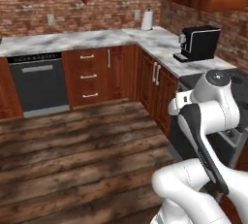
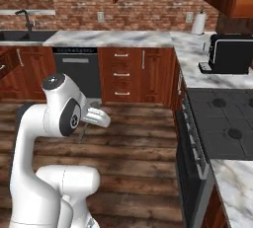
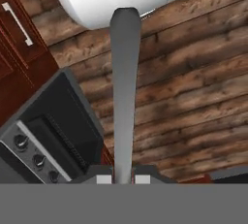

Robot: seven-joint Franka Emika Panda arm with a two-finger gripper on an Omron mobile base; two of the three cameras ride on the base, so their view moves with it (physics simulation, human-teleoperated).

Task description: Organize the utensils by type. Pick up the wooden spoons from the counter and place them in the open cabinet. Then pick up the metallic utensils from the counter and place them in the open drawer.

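Between the gripper's [image 3: 124, 178] two fingertips, clenched tight, stands the dark grey metal spoon's [image 3: 124, 102] long thin handle, running straight away from the hand over the plank floor [image 3: 193, 102]; its far end meets the robot's white body. Just beside it in the hand view lies the black stove [image 3: 53, 136] with its knobs, next to reddish-brown cabinet fronts. From the right base view, a thin grey rod hangs by the arm, low over the floor. Farther off, the marble counter [image 1: 97, 39] runs along the brick wall, carrying a black coffee machine [image 1: 198, 43] and a paper towel roll [image 1: 147, 19].
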